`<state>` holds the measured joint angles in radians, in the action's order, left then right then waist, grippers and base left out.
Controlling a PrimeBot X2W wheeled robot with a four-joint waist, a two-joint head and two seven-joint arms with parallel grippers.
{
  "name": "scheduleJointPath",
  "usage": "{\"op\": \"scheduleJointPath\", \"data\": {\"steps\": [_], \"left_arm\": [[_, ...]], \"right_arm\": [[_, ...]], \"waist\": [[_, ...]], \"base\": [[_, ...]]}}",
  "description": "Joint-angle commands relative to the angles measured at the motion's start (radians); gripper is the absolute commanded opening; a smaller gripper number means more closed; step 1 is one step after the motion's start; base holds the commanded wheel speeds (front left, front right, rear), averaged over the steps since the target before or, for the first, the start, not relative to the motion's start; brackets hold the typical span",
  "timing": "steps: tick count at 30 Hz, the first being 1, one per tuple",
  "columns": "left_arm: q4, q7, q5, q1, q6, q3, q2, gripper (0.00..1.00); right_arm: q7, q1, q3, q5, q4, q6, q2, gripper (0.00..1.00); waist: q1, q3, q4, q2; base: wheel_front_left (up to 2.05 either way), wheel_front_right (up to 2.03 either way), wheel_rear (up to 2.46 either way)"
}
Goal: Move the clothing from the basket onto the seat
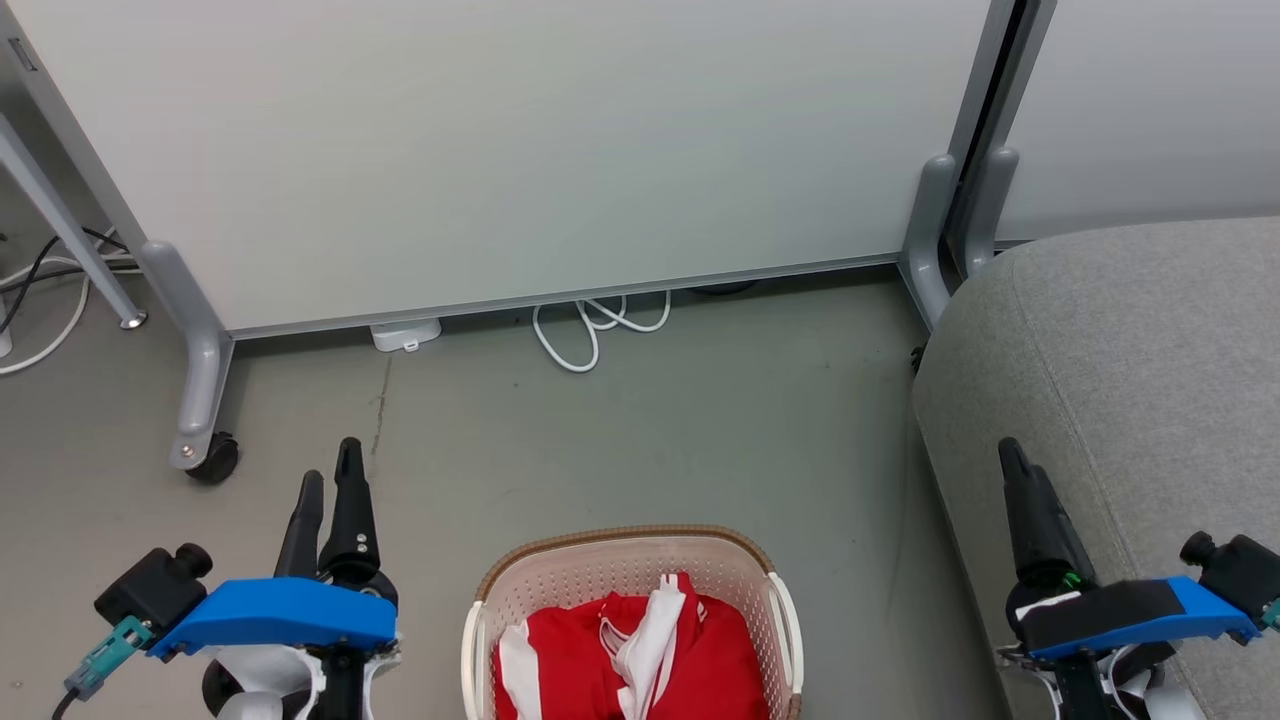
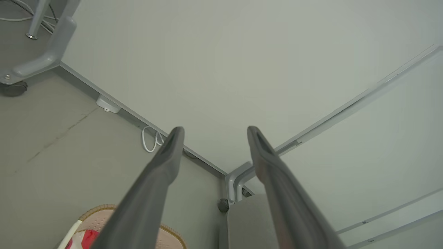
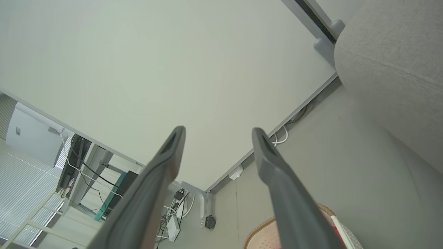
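The cream perforated basket (image 1: 560, 578) with a brown woven rim stands on the floor at the bottom centre of the head view, cut off by the frame edge. Red clothing with white panels (image 1: 700, 650) is heaped inside it. The grey woven seat (image 1: 1130, 340) fills the right side. My left gripper (image 1: 330, 482) hovers left of the basket, open and holding nothing. My right gripper (image 1: 1020, 470) hangs over the seat's front edge, also open and holding nothing. In the left wrist view the basket rim (image 2: 98, 208) and a sliver of red cloth (image 2: 88, 238) show low down.
A pale partition wall (image 1: 500, 150) stands behind on grey legs, one with a castor (image 1: 213, 458). White cable loops (image 1: 590, 325) and a small white box (image 1: 405, 333) lie at its base. More cables (image 1: 40, 300) trail at far left. Grey floor lies between the basket and the wall.
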<state>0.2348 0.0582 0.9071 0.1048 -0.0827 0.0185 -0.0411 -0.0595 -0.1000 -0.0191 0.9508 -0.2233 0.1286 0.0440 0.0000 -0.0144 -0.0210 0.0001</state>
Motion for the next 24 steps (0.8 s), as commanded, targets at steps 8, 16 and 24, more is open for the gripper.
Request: {"op": "scheduleJointPath", "data": {"steps": [8,16,24], "left_arm": [[-0.006,0.036,-0.176,0.038,0.019,0.045,-0.011,1.0],[0.005,0.06,-0.284,0.046,0.03,0.079,-0.019,1.0],[0.006,0.082,-0.375,0.049,0.04,0.106,-0.026,1.0]], "right_arm": [[-0.034,-0.023,0.016,-0.152,0.022,0.002,0.007,1.0],[-0.058,-0.021,0.027,-0.262,0.015,0.002,0.007,1.0],[-0.081,-0.014,0.039,-0.351,0.008,0.002,0.007,1.0]], "waist": [[0.0,-0.002,-0.005,-0.0001],[0.0,-0.003,-0.01,-0.0001],[0.0,-0.002,-0.015,-0.0001]], "base": [[0.0,0.0,0.0],[0.0,0.0,0.0],[0.0,0.0,0.0]]}}
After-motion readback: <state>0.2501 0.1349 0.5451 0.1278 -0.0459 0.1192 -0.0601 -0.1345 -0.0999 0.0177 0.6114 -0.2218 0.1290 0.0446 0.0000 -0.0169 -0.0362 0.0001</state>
